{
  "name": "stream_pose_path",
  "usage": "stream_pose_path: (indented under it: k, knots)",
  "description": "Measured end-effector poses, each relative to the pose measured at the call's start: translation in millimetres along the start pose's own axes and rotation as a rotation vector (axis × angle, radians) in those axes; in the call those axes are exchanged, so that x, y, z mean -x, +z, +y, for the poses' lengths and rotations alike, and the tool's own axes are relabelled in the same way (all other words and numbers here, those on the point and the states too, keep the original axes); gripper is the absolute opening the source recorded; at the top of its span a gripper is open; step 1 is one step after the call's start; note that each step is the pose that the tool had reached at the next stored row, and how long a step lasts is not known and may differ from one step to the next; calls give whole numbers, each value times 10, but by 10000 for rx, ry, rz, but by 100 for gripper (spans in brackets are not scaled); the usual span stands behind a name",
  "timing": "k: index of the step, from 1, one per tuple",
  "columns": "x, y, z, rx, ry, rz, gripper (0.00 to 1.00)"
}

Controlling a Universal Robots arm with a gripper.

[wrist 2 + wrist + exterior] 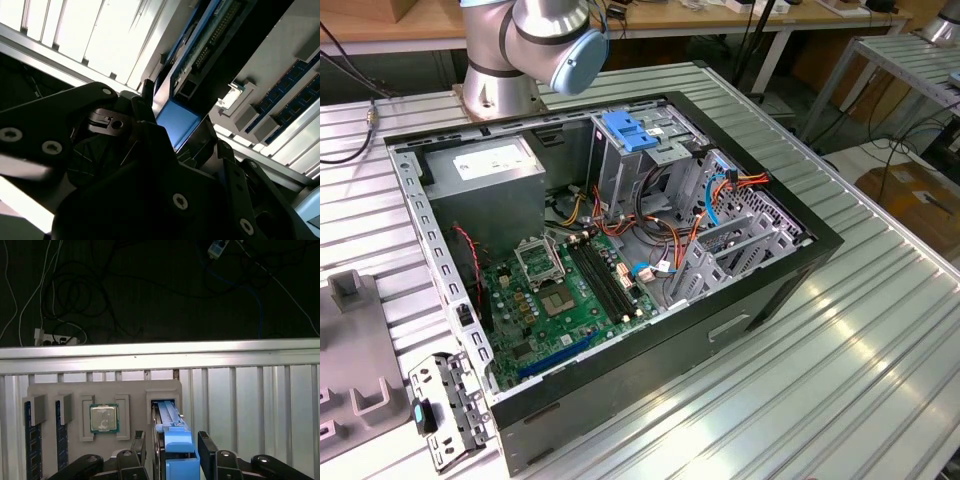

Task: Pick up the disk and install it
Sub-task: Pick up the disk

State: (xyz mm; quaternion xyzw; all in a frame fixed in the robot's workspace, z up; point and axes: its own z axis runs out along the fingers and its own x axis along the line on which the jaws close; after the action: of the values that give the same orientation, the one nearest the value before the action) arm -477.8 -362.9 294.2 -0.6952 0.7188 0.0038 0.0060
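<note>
The disk (174,440) stands on edge in a slot of a grey parts holder (50,390), its bright blue carrier rail facing the camera in the first wrist view. My gripper (172,452) straddles it, one finger (138,450) on each flat side, not yet closed on the carrier. In the second wrist view the disk (179,122) shows its blue end and green circuit board between the dark gripper (172,125) links. The open computer case (820,245) lies on the table in the exterior view, with its drive cage (655,160) near the back.
A processor chip (104,418) and memory sticks (33,440) sit in other pockets of the holder. Inside the case are a blue latch plate (628,130), a grey power supply (485,170), a green motherboard (565,290) and cable bundles (720,195). The arm's base (500,75) stands behind the case.
</note>
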Motion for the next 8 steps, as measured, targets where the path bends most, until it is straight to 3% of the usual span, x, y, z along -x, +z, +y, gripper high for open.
stream_pose_path:
  k: [1, 2, 3, 8]
  knots:
    - [0, 20, 5, -233, -87, 0, 54]
    - [-1, 20, 57, -236, -87, 0, 54]
    - [0, 20, 11, -211, -87, 0, 54]
    - [-1, 20, 37, -199, -86, 0, 54]
